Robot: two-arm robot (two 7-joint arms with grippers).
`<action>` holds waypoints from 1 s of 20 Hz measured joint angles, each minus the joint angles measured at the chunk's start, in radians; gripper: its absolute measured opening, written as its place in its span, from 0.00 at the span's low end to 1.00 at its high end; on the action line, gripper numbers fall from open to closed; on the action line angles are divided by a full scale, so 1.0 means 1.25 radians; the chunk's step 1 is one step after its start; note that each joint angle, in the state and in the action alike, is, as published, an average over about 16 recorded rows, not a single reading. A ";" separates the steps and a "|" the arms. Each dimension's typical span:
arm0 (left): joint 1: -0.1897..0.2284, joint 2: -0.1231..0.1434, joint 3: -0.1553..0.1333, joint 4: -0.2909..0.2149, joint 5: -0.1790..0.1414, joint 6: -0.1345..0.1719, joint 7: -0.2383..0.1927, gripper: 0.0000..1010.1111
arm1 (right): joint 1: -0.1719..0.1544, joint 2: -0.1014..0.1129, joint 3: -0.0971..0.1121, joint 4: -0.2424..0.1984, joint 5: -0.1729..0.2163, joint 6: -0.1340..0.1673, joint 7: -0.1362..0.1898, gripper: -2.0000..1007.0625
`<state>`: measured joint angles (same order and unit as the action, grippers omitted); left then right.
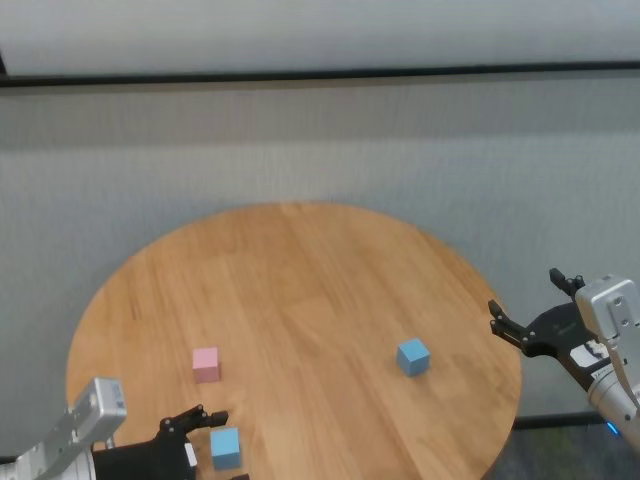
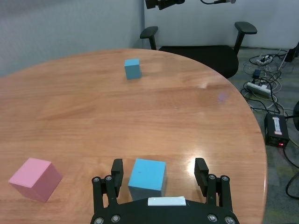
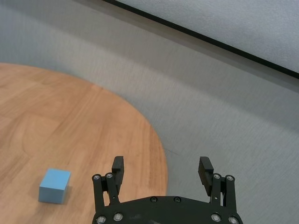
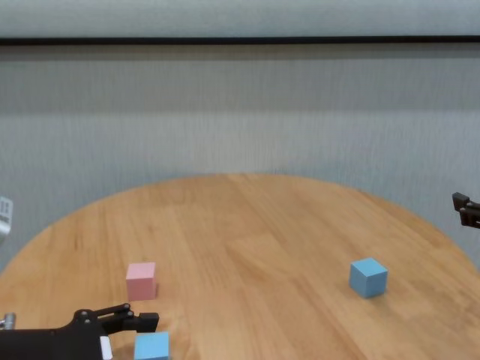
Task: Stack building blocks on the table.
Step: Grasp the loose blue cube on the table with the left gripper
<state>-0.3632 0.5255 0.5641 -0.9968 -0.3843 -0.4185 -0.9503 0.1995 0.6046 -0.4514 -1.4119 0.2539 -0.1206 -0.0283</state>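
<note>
Three building blocks lie apart on the round wooden table (image 1: 300,280). The pale pink one (image 1: 206,364) is at the front left. One light blue block (image 1: 225,447) sits at the front edge, between the open fingers of my left gripper (image 2: 159,167), with a gap on each side of the block (image 2: 147,179). The other light blue block (image 1: 413,357) rests at the right, alone. My right gripper (image 1: 525,293) hovers open and empty just beyond the table's right edge, to the right of that block (image 3: 54,185).
A grey wall runs behind the table. In the left wrist view a black office chair (image 2: 205,51) stands past the table's far side, with a power strip and cables (image 2: 261,84) and a black box (image 2: 275,130) on the floor.
</note>
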 joint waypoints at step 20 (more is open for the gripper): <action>-0.002 -0.002 0.002 0.007 -0.008 0.006 -0.006 0.63 | 0.000 0.000 0.000 0.000 0.000 0.000 0.000 1.00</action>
<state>-0.3652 0.5234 0.5666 -0.9876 -0.3939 -0.4113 -0.9582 0.1995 0.6046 -0.4514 -1.4119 0.2539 -0.1206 -0.0283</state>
